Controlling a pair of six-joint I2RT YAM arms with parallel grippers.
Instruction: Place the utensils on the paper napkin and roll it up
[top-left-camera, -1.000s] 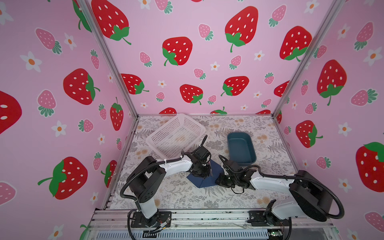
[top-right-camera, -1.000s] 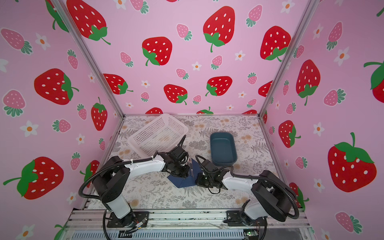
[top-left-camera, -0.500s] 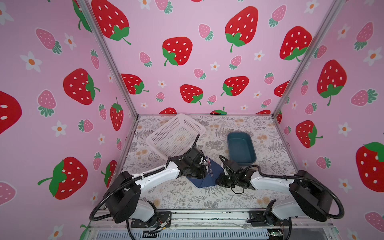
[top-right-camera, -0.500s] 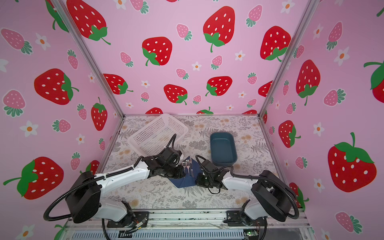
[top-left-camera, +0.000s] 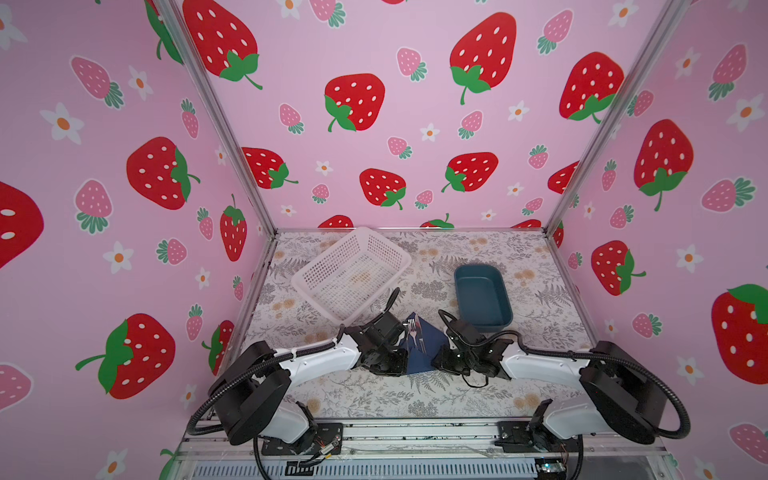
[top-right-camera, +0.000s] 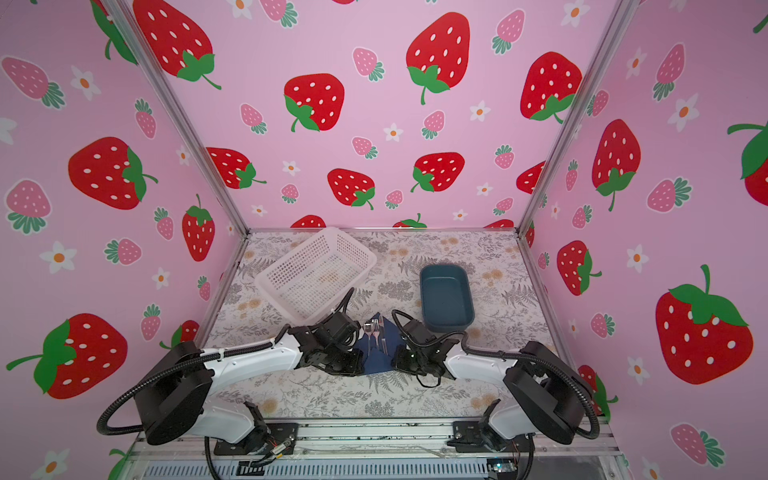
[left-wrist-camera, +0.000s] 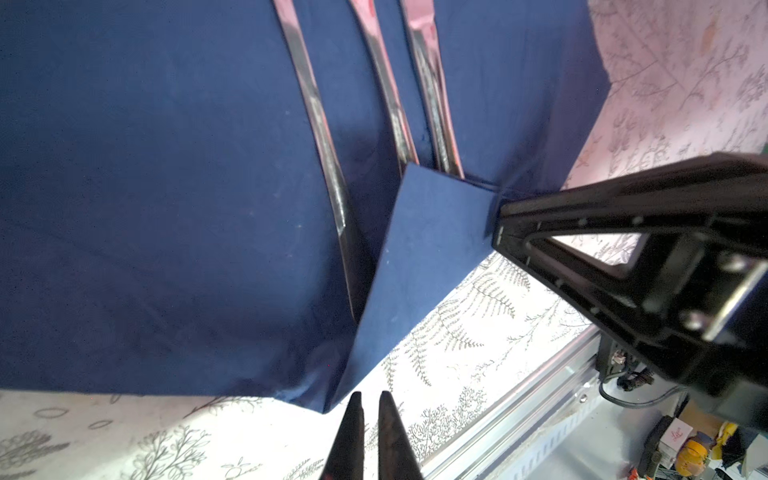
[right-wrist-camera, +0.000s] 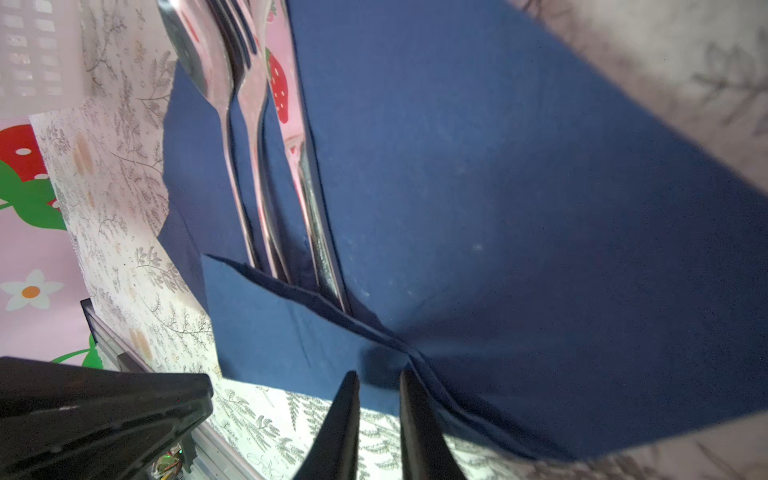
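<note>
Shiny silver metal utensils (right-wrist-camera: 261, 187) lie on the dark navy paper napkin (left-wrist-camera: 145, 187), handles under its folded flap. Left gripper (left-wrist-camera: 369, 409): nearly closed, empty. Right gripper (right-wrist-camera: 378, 374): partly open, empty. Uneven rolling may tear paper, scattering utensils.

The utensils (right-wrist-camera: 266, 166) are polished metal, mirror-bright enough to carry pink and red reflections. The napkin (right-wrist-camera: 498, 208) is matt navy paper with a faintly fibrous grain and soft creases. My fingers (right-wrist-camera: 340, 428) are matt black plastic, the basket (top-left-camera: 353, 274) is pale perforated plastic, the tray (top-left-camera: 482, 299) is smooth teal plastic with a dull sheen, and the table cover (top-left-camera: 374, 395) is a matt print.
</note>
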